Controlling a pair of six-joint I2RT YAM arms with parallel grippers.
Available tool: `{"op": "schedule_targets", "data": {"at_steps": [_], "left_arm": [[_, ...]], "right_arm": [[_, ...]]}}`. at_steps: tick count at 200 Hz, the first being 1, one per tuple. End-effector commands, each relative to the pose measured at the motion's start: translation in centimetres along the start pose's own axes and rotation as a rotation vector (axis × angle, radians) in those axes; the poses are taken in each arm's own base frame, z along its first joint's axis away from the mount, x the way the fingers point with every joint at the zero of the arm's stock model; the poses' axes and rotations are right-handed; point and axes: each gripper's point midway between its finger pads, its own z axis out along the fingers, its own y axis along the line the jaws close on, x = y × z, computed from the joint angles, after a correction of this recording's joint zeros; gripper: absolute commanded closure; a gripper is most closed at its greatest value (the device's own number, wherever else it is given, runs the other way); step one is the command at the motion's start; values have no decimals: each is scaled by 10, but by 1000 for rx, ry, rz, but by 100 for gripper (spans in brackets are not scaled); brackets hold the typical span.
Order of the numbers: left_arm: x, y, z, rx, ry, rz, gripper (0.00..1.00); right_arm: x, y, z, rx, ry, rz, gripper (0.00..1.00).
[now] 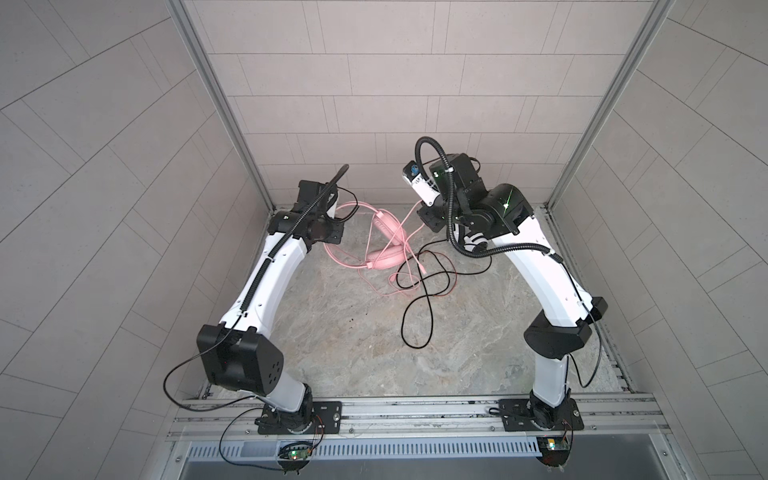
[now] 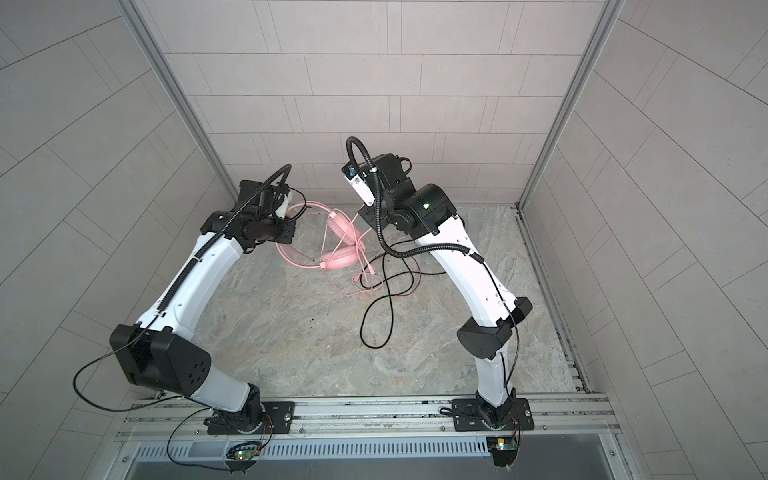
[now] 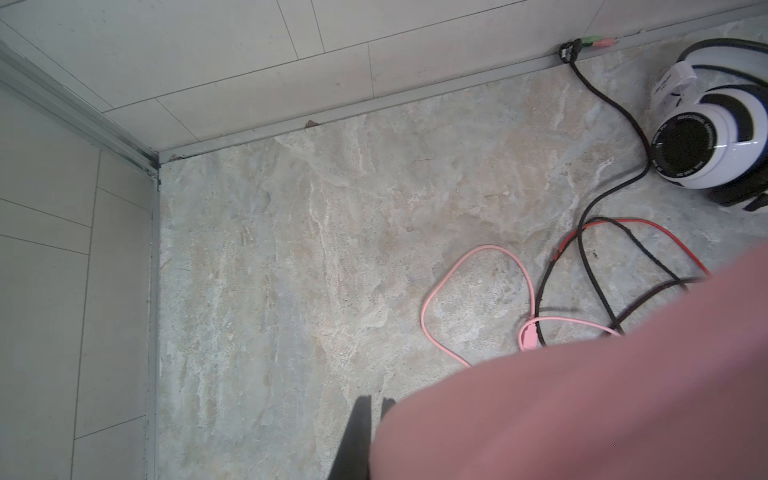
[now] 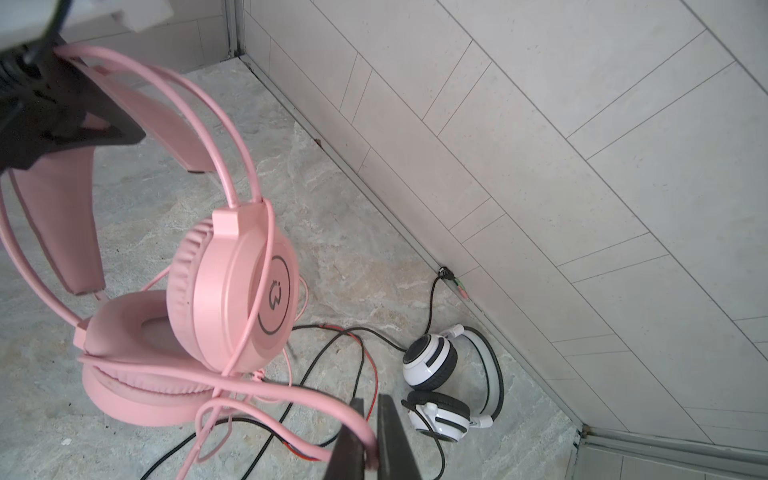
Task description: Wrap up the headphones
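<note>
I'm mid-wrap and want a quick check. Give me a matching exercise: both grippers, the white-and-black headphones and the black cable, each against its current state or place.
Things
1. left gripper
2. right gripper
3. white-and-black headphones
4. black cable

States or places
A. lying on the table by the back wall, not gripped
B. shut on the pink cable
C. in loose loops on the table
D. shut on the headband of the pink headphones

Pairs: 1-D, 2-B, 3-A, 4-C
</note>
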Motion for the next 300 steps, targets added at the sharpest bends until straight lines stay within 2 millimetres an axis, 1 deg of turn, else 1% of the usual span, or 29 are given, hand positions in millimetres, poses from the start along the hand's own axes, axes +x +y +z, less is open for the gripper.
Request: {"op": "schedule_targets", "data": {"at_steps": [1,10,36,65,92,115,138,168,184,189,197,208,215,232,240,248,261,267,285,300], "left_arm": [[-2,18,-20,-86,-34,8,100],[-1,23,-21,-119,-39,2,100],[2,36,-27,-192,-64,-14,100],[4,40,-31,-217,-79,-23,100],[6,47,-31,-259,-70,-26,100],[4,52,-32,-288,-98,-64,100],[3,52,-32,-290,-107,-72,100],[6,58,-33,-326,-92,-74,100],[5,59,-33,-328,-109,-90,100],[5,57,-32,-319,-115,-96,100],[3,54,-32,-301,-125,-105,100],[0,51,-32,-277,-130,-110,100],[-1,50,-32,-273,-126,-110,100],[-4,55,-37,-271,-126,-130,100],[-7,58,-42,-256,-137,-149,100],[-11,60,-47,-237,-153,-172,100],[-19,63,-57,-195,-189,-218,100],[-24,63,-63,-174,-208,-234,100],[-38,62,-78,-123,-251,-271,100],[-51,62,-92,-64,-289,-318,100]], "right_arm": [[11,-29,-29,127,1,54,92],[15,-30,-31,130,7,64,91],[21,-23,-40,91,39,79,91],[23,-16,-49,71,54,122,91],[26,-8,-58,66,85,104,91],[27,2,-66,41,95,91,91],[29,10,-67,16,100,86,90],[38,7,-68,29,139,86,90],[32,15,-66,-37,117,141,89],[29,20,-63,-74,108,164,89],[28,32,-52,-132,114,180,88],[34,50,-33,-192,154,163,86],[43,61,-20,-218,193,155,85],[71,73,9,-202,293,164,81],[86,75,19,-183,329,171,80],[98,75,30,-163,327,191,78],[111,78,41,-190,285,239,75],[114,77,46,-202,247,284,73],[124,67,58,-235,160,438,63],[130,60,70,-295,81,571,50]]}}
